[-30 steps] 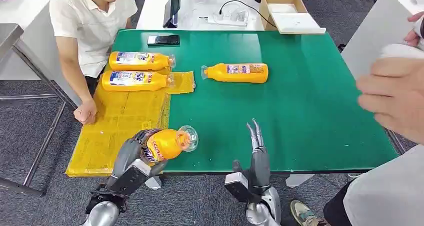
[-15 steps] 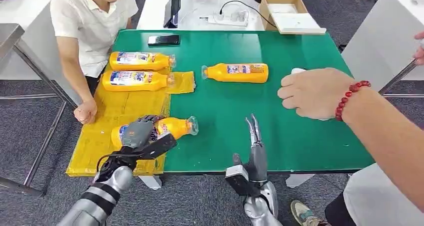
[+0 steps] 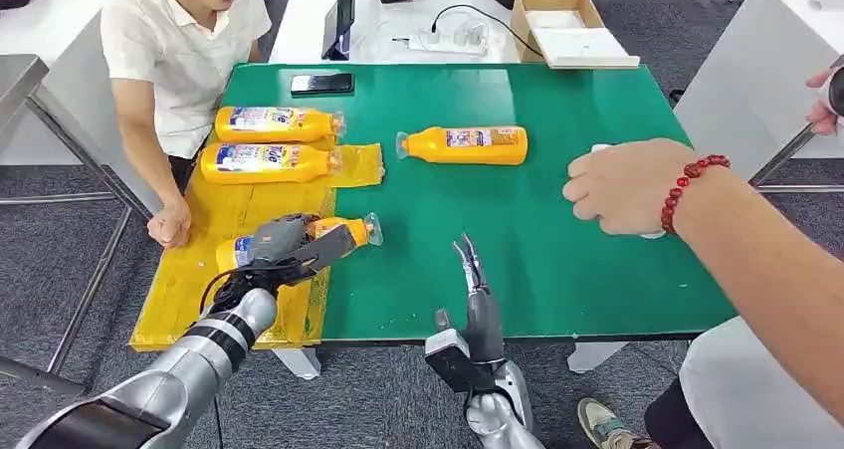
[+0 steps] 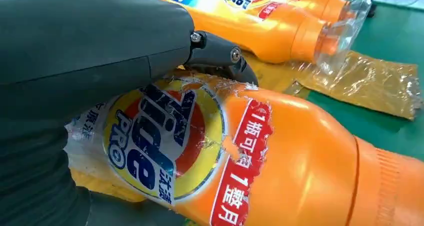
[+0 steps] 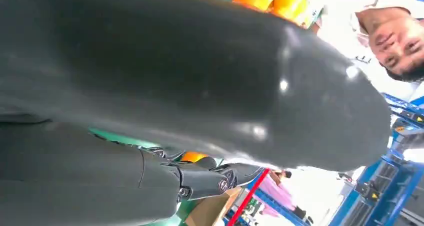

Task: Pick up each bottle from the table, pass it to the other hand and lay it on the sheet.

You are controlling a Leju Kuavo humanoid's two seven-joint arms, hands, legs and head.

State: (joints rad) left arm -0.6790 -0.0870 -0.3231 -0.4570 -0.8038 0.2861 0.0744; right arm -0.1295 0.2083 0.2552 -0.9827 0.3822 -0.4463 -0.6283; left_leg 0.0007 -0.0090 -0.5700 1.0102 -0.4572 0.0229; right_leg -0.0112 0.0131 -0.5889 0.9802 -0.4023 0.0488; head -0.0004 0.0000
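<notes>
Head view: left hand (image 3: 282, 242) grips glossy orange plastic bottle (image 3: 343, 233); right hand (image 3: 472, 275) spread, empty.

held bottle (image 3: 299, 242) middle hidden under left hand (image 3: 284, 245), white object (image 3: 600, 150) mostly behind a person's hand (image 3: 622, 185)

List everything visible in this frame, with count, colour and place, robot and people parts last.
Bottles: four, orange-yellow; two lying on the sheet's far end, one on the mat, one in the left hand over the sheet's edge.
Sheet: one, yellow, table's left side.
Mat: one, green, covering the table.
Phone: one, black, far mat edge.
Cardboard box: one, brown, white table behind.
Person's hand: one, red bead bracelet, above the mat's right side.
Seated person: one, white shirt, at left.
Left hand: grey, holds a bottle.
Right hand: grey, holds nothing, near edge.
</notes>
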